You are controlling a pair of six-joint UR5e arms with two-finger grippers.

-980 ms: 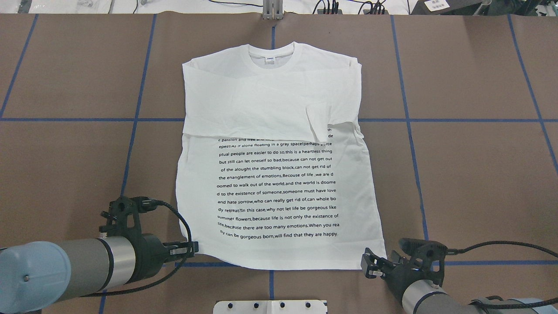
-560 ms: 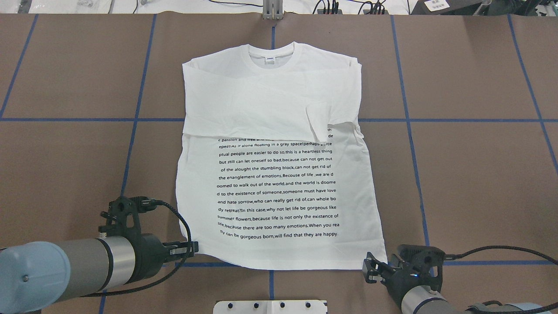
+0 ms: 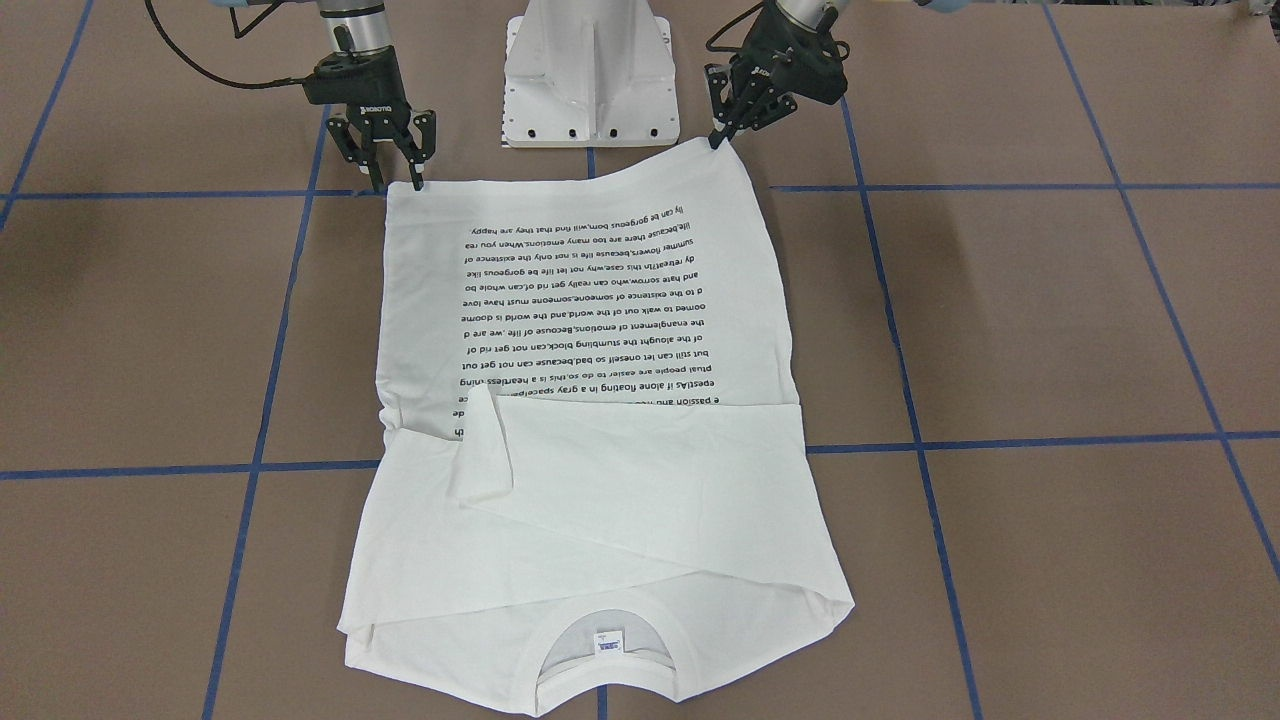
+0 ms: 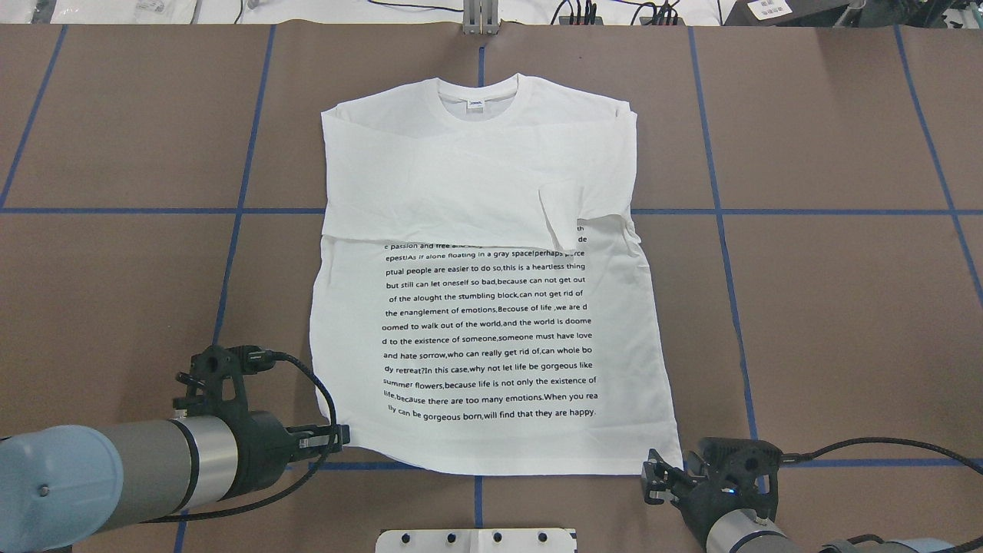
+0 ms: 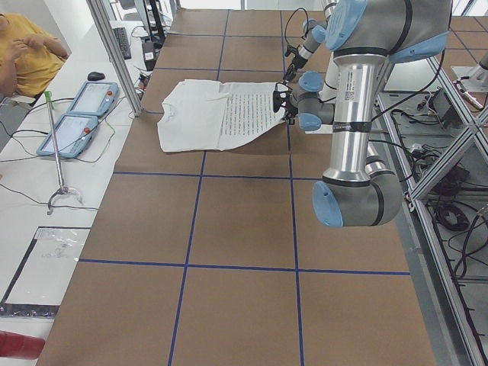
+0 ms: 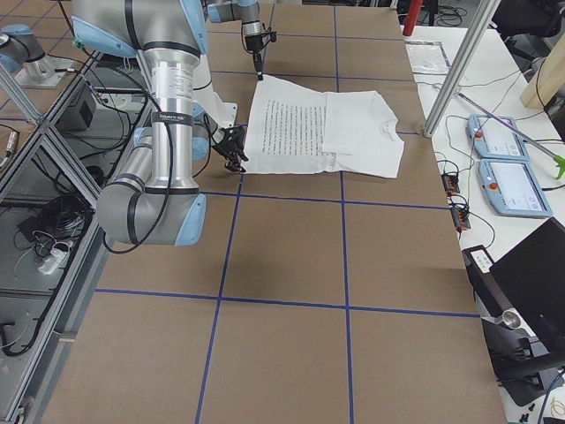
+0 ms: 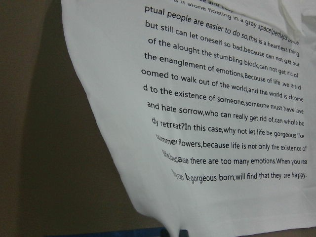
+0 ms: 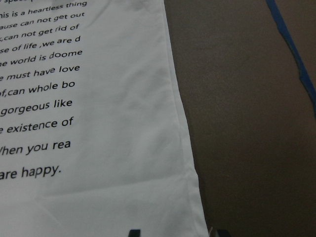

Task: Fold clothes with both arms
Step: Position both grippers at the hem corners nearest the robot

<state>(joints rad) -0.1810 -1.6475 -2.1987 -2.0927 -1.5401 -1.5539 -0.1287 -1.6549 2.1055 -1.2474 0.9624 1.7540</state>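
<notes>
Left gripper (image 4: pixel 340 438): my jaws are closed, pinching the near hem corner of the T-shirt (image 4: pixel 476 338) on that side. In the left wrist view the cloth puckers up toward the pinch.

Right gripper (image 3: pixel 398 184): jaws apart, one finger either side of the other hem corner, tips down at the table (image 4: pixel 845 322). The cloth lies between them, not clamped.

Between my two jaws the hem runs across, slightly bowed. Just behind them, on my side, stands the white pedestal (image 4: pixel 476 540).

Ahead of the jaws the shirt is spread flat, printed side up. The text block (image 4: pixel 488 330) starts just past the hem and runs away from me. Beyond it both sleeves (image 4: pixel 461 184) are folded across the chest. One cuff is turned back over the top text lines, on the right jaws' side. Farthest from the jaws are the ribbed collar (image 4: pixel 478 96) and the neck label (image 4: pixel 476 102) inside it.

Surface: brown table covering, marked in squares by blue tape lines (image 4: pixel 720 230). One line passes under the shirt at about sleeve level. Another lies crosswise just below the hem, by both jaws.

Room: black cables (image 4: pixel 584 11) lie past the table's far edge. The side views show a white bench beyond that edge with two blue-framed tablets (image 5: pixel 80 114), a metal frame post (image 5: pixel 114 53) and a person in a yellow top (image 5: pixel 27 49) at the corner.
</notes>
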